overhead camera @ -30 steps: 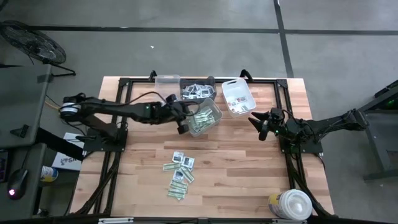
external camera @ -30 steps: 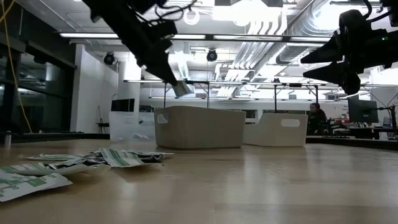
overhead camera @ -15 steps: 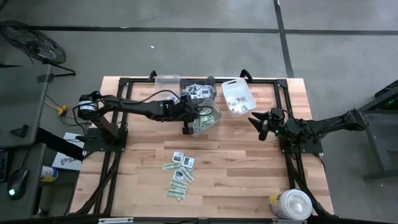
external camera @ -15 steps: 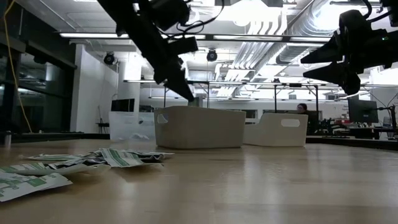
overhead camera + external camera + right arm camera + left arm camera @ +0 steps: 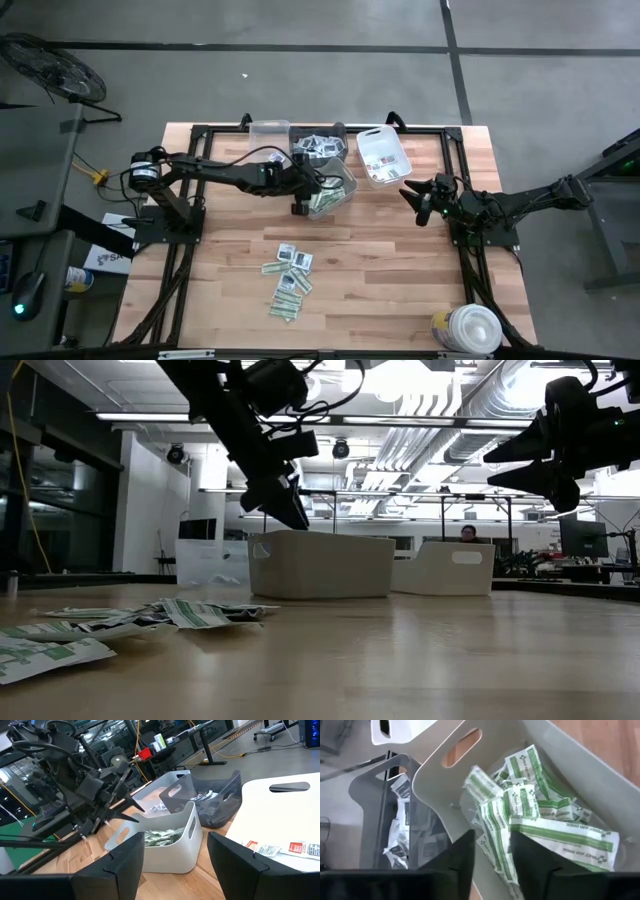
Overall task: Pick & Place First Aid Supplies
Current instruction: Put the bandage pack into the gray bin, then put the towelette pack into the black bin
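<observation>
The left gripper (image 5: 300, 203) hangs just over the grey bin (image 5: 345, 186) near the table's twelve o'clock edge, fingers parted with nothing pinched between them, and a green-and-white packet (image 5: 479, 784) sits loose on top of the pile inside, so this looks like the drop point for that kind of supply. More packets (image 5: 288, 276) lie scattered toward six o'clock, still to be sorted. The right gripper (image 5: 417, 203) waits at three o'clock, its fingers spread wide and empty.
</observation>
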Robot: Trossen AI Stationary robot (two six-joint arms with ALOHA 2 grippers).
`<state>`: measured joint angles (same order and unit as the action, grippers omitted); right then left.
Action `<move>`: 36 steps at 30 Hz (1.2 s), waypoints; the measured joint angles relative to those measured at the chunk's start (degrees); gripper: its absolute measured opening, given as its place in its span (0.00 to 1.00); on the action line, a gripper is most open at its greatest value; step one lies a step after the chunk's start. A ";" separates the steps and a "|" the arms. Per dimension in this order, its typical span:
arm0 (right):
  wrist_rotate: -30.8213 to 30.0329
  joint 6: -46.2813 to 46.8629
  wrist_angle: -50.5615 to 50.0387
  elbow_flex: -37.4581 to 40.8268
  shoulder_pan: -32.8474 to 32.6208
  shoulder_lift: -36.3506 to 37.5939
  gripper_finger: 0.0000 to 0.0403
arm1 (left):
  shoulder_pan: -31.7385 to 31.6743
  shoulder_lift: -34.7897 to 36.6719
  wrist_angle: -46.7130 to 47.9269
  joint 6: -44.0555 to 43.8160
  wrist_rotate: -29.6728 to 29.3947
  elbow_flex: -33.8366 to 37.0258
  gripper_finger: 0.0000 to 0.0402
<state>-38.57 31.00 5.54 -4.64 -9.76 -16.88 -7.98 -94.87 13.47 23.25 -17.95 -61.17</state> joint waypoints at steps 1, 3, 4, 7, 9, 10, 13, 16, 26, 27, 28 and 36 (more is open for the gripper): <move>-0.02 0.00 0.00 0.00 0.02 0.00 0.52 | 0.07 0.01 0.03 -0.56 -0.45 0.00 0.33; 0.00 0.00 0.00 0.00 0.00 0.00 0.52 | 0.10 0.45 0.45 -1.24 -0.97 0.00 0.39; -0.02 0.00 0.00 0.00 0.02 0.00 0.52 | 0.10 0.78 0.45 -1.30 -1.26 0.00 0.41; 0.00 0.00 0.00 0.00 0.02 0.00 0.52 | 0.12 2.23 1.50 -2.15 -2.24 0.00 0.46; 0.00 0.00 0.00 0.00 0.01 0.00 0.52 | 0.33 3.69 2.82 -3.76 -2.57 0.00 0.48; -0.02 0.00 0.00 0.00 0.02 0.00 0.52 | 0.55 4.58 3.88 -5.16 -2.71 0.00 0.48; 0.00 0.00 0.00 0.00 0.00 0.00 0.52 | 1.42 8.05 8.84 -12.45 -2.52 0.02 0.48; 0.00 0.00 0.00 0.00 0.01 0.00 0.52 | 2.91 11.20 15.94 -22.38 -1.74 0.04 0.48; 0.00 0.00 -0.20 0.00 0.01 -0.04 0.52 | 9.45 16.18 23.04 -55.15 12.89 4.43 0.48; 0.00 0.00 -0.19 0.00 0.00 -0.02 0.52 | 9.91 16.17 21.84 -57.46 14.11 5.49 0.48; 0.00 0.00 -0.18 0.00 0.02 -0.02 0.52 | 10.34 16.28 21.11 -59.55 15.08 6.57 0.48; 0.00 0.00 -0.19 0.00 0.00 0.00 0.52 | 14.46 16.65 7.27 -70.74 19.24 17.31 0.48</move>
<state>-38.57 31.00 5.35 -4.64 -9.76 -16.88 6.48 -78.22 20.75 -47.49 1.29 -43.85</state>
